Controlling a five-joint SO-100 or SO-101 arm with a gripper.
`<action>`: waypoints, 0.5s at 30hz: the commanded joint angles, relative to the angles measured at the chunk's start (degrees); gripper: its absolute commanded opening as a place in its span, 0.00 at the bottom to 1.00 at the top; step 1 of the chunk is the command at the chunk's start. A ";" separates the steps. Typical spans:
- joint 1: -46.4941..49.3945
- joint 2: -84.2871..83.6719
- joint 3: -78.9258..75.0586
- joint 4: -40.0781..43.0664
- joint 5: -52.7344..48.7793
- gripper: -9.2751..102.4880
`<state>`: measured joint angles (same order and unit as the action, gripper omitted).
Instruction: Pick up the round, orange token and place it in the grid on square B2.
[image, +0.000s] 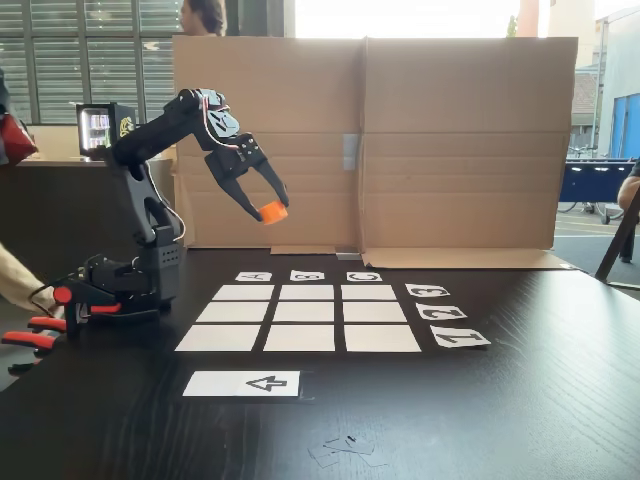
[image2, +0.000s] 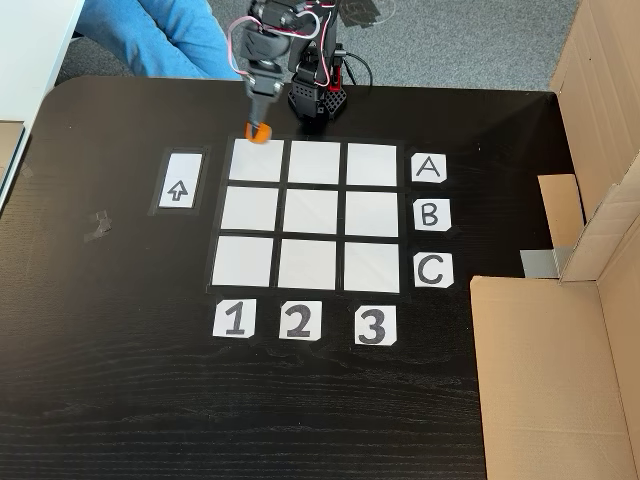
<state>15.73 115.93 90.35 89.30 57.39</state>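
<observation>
Nearest the table's (image: 560, 400) front edge in a fixed view lies the arrow card (image: 242, 384), and beyond it the grid (image: 300, 312) with square B2 (image: 305, 311) bare at its centre. Farther back, the gripper (image: 268, 209) hangs in the air, its jaws clamped on the orange token (image: 273, 212), well above the table with the cardboard wall (image: 400, 140) behind at the far edge.

The grid (image2: 311, 215) is lying flat on the tabletop (image2: 120, 380). In a fixed view, the arrow card (image2: 178, 184) is sitting left of it, letter cards (image2: 429, 217) right, number cards (image2: 298, 322) below. The end effector (image2: 259, 131) is holding the token (image2: 259, 132) above the grid's top-left corner.
</observation>
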 joint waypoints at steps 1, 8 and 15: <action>-3.08 0.97 1.05 0.26 2.29 0.07; -8.61 -2.46 5.62 -0.88 6.59 0.07; -12.48 -9.05 10.63 -5.36 11.34 0.07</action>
<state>3.87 108.37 100.28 86.13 67.41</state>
